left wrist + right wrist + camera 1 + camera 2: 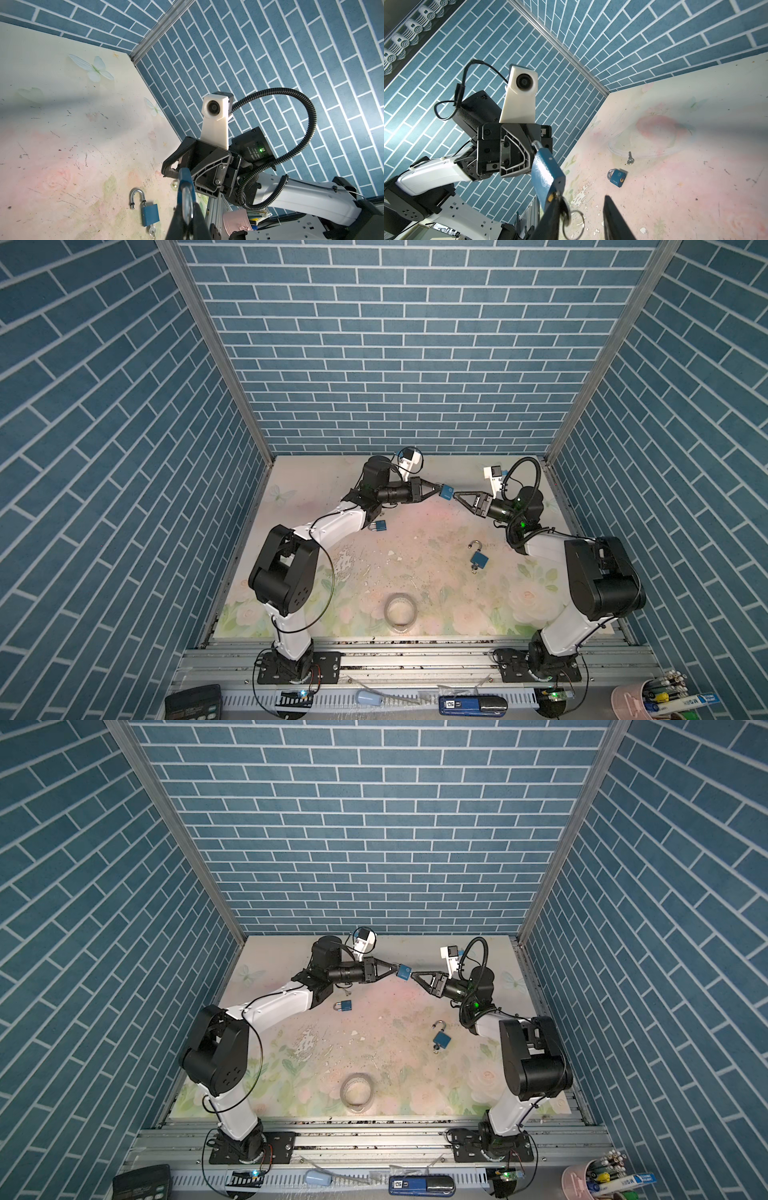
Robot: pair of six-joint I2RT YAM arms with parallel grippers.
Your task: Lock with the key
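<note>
Now your left jaws clamp the blue padlock (447,492) by its steel shackle, holding it in the air above the table's (415,531) far middle. Its key (565,206) sits in the keyhole, between your right jaws, which stand apart.

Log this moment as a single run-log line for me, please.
left gripper: shut on held padlock shackle, aloft | right gripper: open around inserted key | table: closed padlock, open padlock, tape roll
</note>
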